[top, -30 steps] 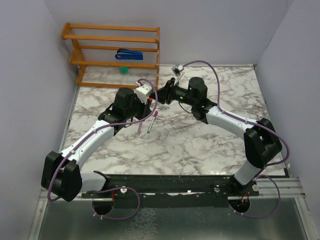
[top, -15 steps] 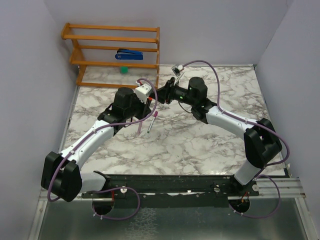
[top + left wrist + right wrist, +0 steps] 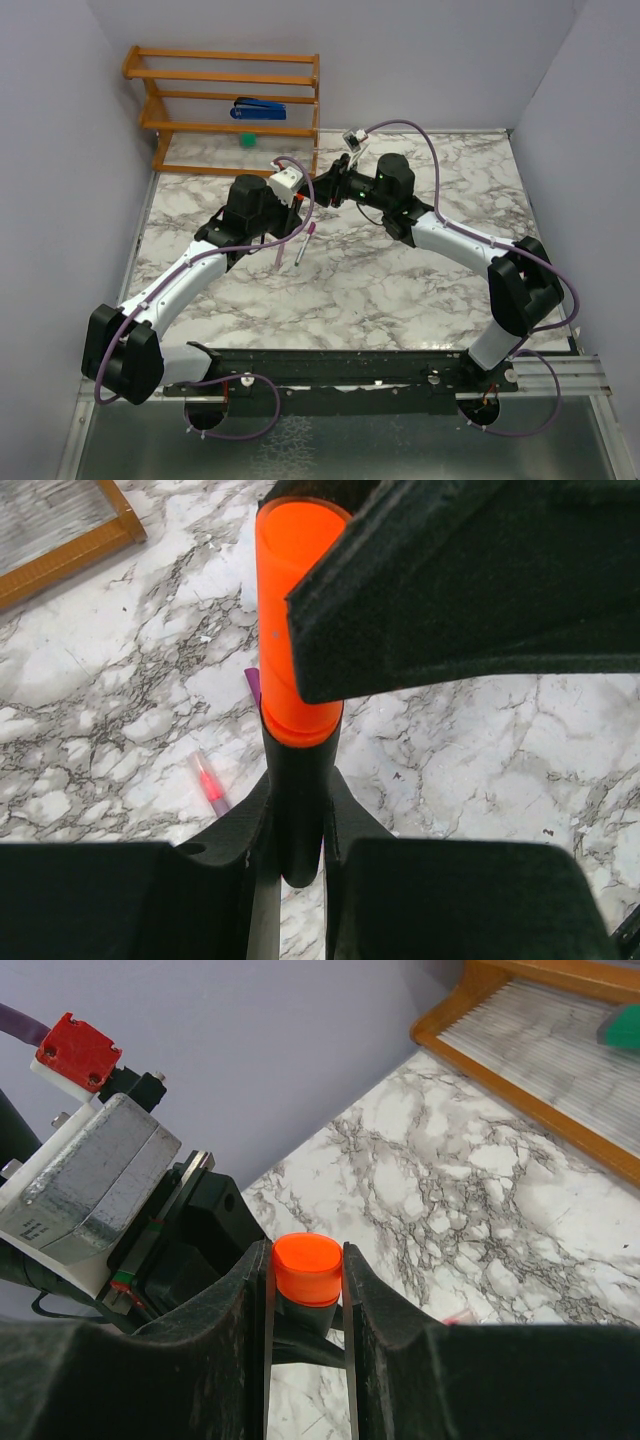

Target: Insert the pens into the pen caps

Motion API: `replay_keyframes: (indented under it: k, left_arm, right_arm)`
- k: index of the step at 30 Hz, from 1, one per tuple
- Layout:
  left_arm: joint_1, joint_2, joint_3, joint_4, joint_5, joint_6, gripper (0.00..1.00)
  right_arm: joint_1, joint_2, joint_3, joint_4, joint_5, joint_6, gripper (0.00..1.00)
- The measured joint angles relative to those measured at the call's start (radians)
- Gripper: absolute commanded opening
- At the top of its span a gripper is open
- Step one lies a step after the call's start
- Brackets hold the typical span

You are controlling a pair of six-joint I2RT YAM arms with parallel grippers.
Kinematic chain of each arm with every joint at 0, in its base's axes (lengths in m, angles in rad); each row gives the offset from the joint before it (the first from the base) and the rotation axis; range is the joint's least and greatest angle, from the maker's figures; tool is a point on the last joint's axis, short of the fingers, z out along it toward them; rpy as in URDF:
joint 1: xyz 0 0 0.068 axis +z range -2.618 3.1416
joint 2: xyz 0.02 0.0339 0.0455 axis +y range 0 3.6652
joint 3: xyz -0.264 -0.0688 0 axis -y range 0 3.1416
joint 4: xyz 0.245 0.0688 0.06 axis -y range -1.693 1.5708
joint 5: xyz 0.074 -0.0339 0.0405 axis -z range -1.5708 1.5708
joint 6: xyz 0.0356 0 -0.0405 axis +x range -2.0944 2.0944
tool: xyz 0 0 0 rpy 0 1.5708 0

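From the black rail [image 3: 380, 362] at your near edge, the white-grey marbled counter [image 3: 400, 285] runs back between pale lilac walls [image 3: 450, 60], with a slim pink pen [image 3: 279, 252] and a slim silver-grey pen [image 3: 300, 250] lying near its middle. Past them, your left jaws are closed on the short thick black cap [image 3: 298, 810], and your right jaws clamp the bright orange pen [image 3: 307, 1265] seated in it. At the far left stands a wooden rack [image 3: 225, 100] carrying a blue stapler [image 3: 260, 107] and a small green block [image 3: 247, 140].
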Motion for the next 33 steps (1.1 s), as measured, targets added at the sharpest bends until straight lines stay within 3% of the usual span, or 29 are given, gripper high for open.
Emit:
replay_keyframes:
  k: [33]
  left_arm:
    - [0.005,-0.001,0.000,0.010,-0.017,0.001,0.00]
  right_arm:
    - [0.002,0.016,0.017,0.000,-0.001,-0.008,0.00]
